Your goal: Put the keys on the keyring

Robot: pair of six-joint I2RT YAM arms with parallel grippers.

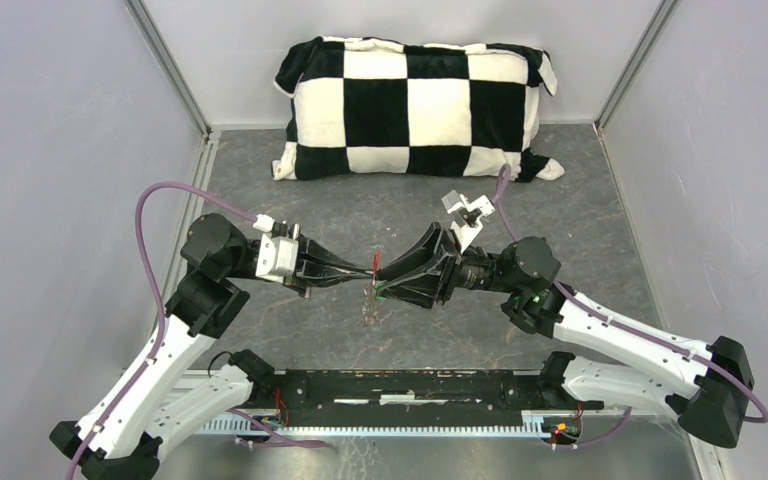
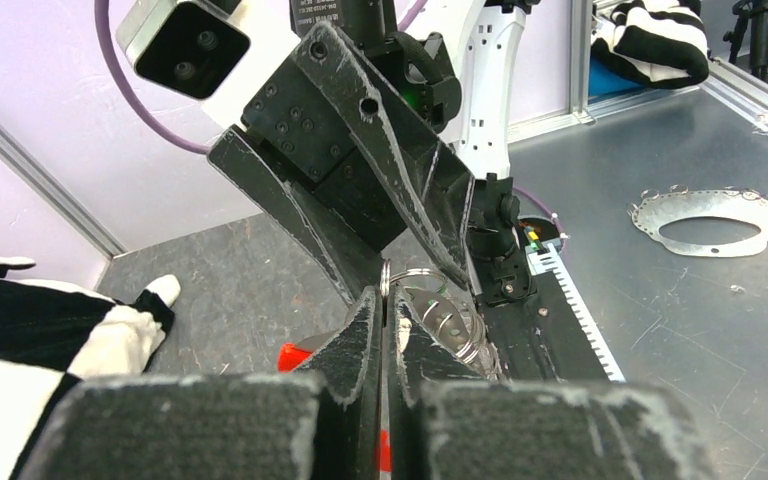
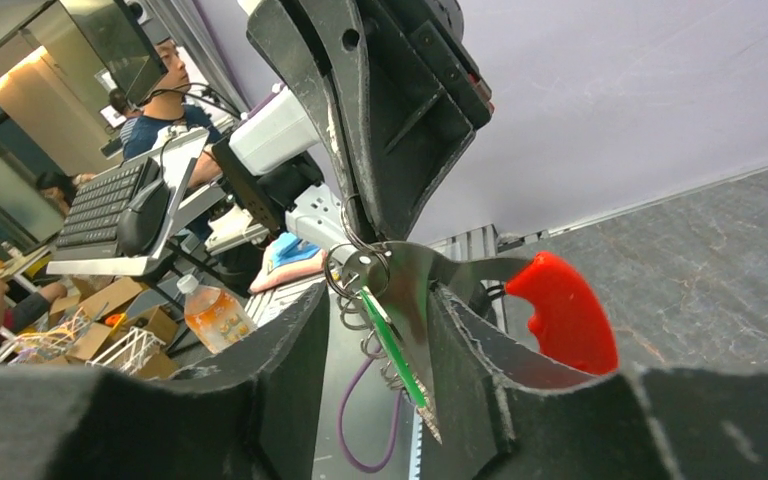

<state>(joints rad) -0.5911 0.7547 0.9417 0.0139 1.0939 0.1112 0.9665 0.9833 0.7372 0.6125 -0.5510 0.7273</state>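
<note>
Above the middle of the table my left gripper (image 1: 365,268) and right gripper (image 1: 386,276) meet tip to tip. In the left wrist view the left gripper (image 2: 388,300) is shut on the thin silver keyring (image 2: 386,276), and the red tag (image 2: 295,355) sticks out to its left. In the right wrist view the keyring (image 3: 360,262) hangs under the left fingers, with the red tag (image 3: 560,310) to the right. The green-headed key (image 3: 395,345) dangles from the ring beside a flat silvery metal piece (image 3: 415,285). My right gripper (image 3: 380,300) is open, its fingers on either side of the hanging key.
A black-and-white checkered pillow (image 1: 415,105) lies at the back of the table. A flat metal ring plate (image 2: 710,220) rests on the surface off to one side. A black rail (image 1: 410,388) runs along the near edge between the arm bases. Grey walls enclose both sides.
</note>
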